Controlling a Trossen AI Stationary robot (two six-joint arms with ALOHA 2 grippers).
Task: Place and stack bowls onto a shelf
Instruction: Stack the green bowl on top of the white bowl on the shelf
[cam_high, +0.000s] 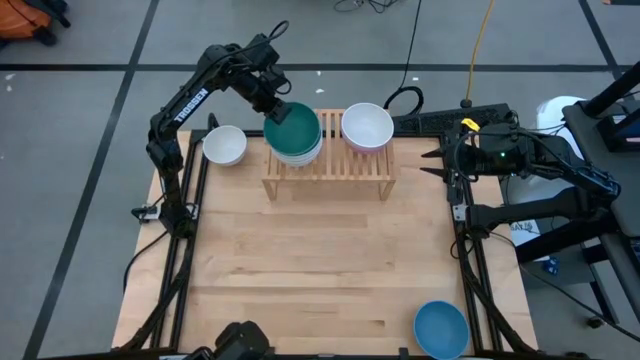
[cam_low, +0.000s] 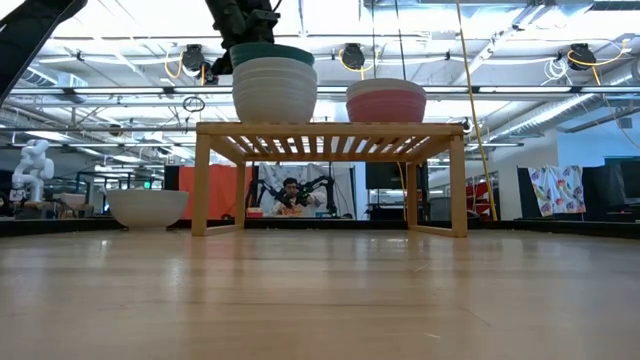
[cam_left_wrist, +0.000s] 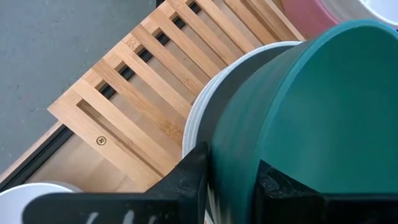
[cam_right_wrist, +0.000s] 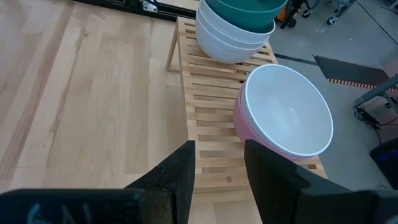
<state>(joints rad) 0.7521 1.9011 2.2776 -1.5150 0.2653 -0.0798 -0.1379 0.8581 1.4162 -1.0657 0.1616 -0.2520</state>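
Left gripper (cam_high: 272, 108) pinching teal bowl (cam_high: 292, 130) rim, seated atop white stack on shelf (cam_high: 330, 170). White-in-pink pair (cam_high: 367, 127) on shelf. Remaining: white bowl (cam_high: 225, 146) beside shelf, blue bowl (cam_high: 441, 329) well apart. Right gripper (cam_right_wrist: 219, 163) spread, beside shelf.

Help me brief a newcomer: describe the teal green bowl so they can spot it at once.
Find the wooden shelf at the table's far edge. Two stacks stand on it; the teal green bowl tops the one nearer the left arm, nested in white bowls, its rim between the left gripper's fingers. It is the only teal bowl.
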